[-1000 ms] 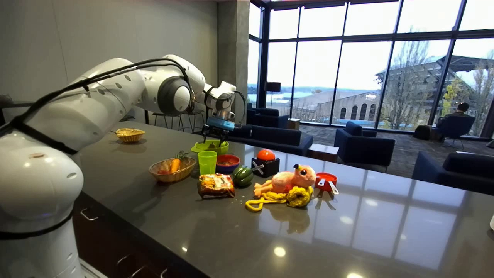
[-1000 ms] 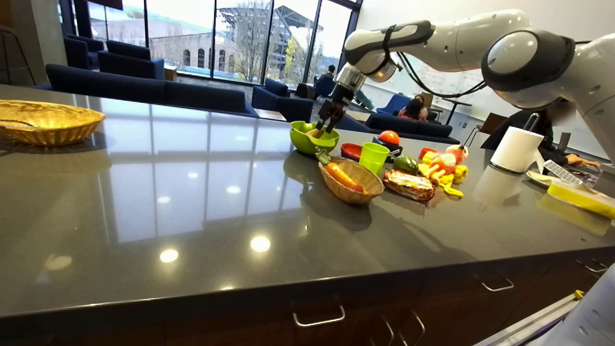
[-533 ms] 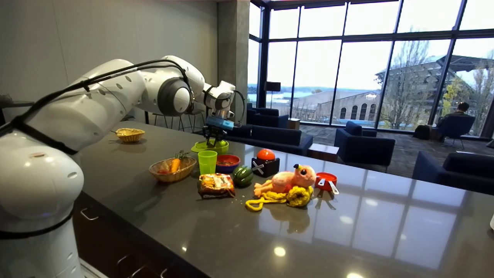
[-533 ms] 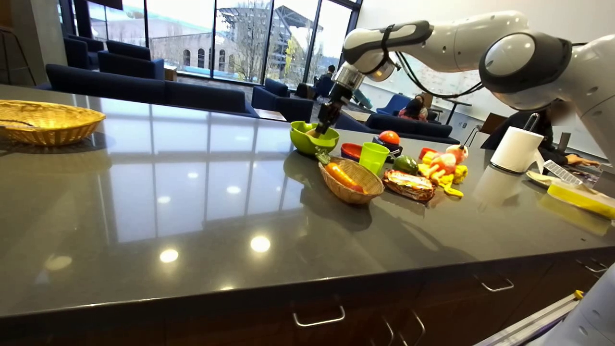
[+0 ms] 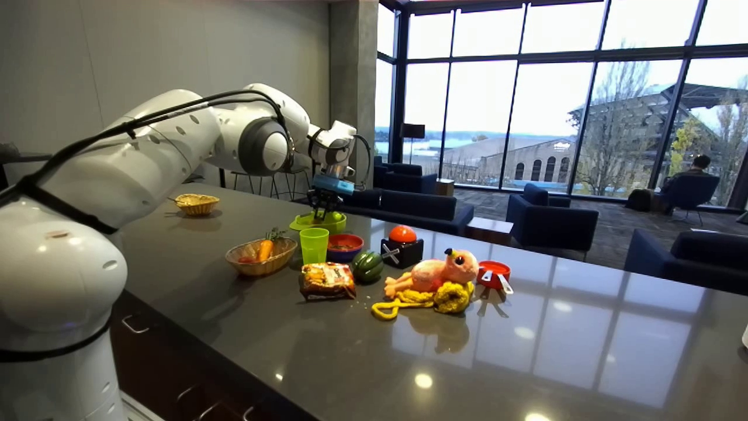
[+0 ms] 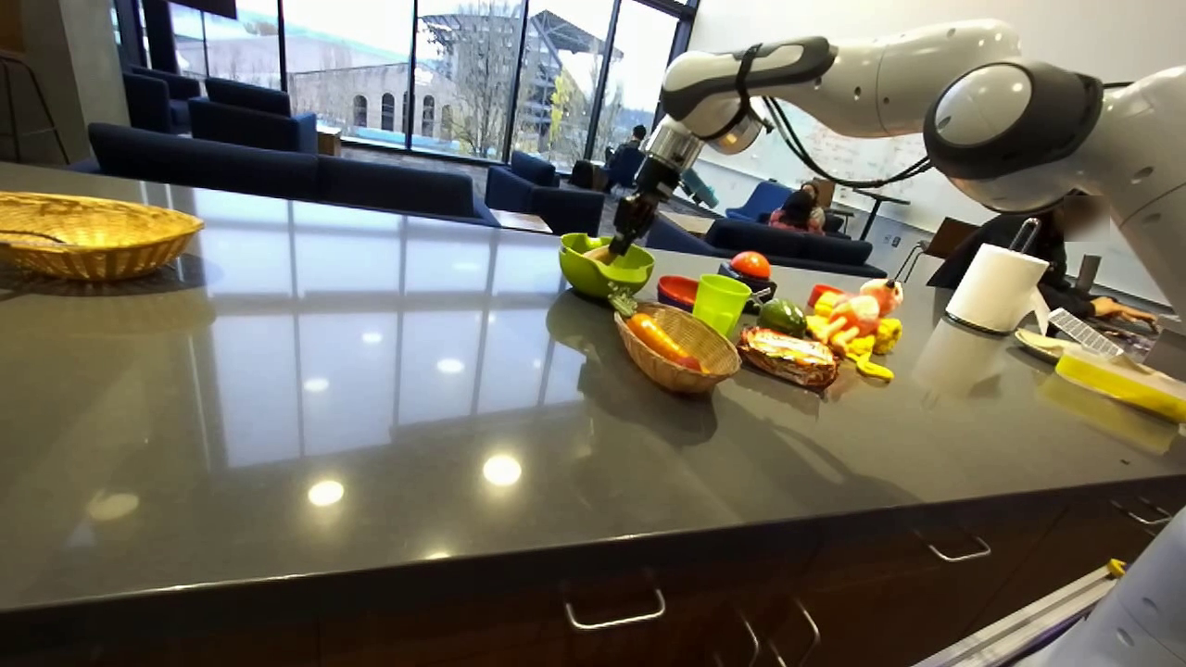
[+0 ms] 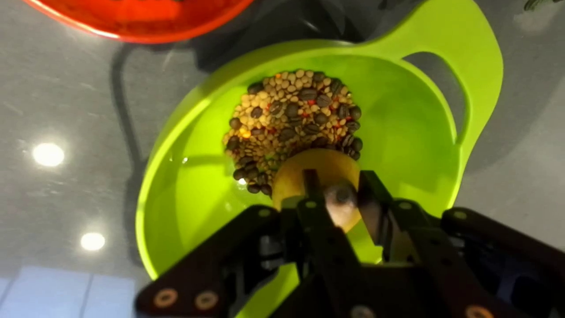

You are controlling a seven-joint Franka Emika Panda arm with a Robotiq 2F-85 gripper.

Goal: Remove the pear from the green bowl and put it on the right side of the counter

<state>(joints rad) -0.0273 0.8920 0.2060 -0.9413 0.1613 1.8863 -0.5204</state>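
The pear [image 7: 325,162], yellow with a pale, dark-tipped narrow end, lies inside the green bowl [image 7: 410,119] on a heap of lentils and dark beans. My gripper [image 7: 340,177] reaches down into that bowl, its fingers on both sides of the pear's narrow end and seemingly touching it. In an exterior view a small tan part of the pear [image 6: 600,254] shows over the rim of the bowl [image 6: 593,276], beside the fingertips. The bowl stands on the dark glossy counter [image 6: 371,519]; its wall hides the fingertips in an exterior view [image 5: 321,216].
A red-and-blue bowl [image 5: 345,251] and a green cup [image 5: 314,245] stand close to the green bowl. Around them are a wicker basket with a carrot [image 6: 686,371], a snack packet [image 5: 327,282], a green squash [image 5: 368,267], a red-topped buzzer [image 5: 403,235] and a pink plush bird [image 5: 429,275].
A second ago the fingers stood apart over the green bowl. They have since come together around the pear's narrow end. The arm has shifted only slightly.
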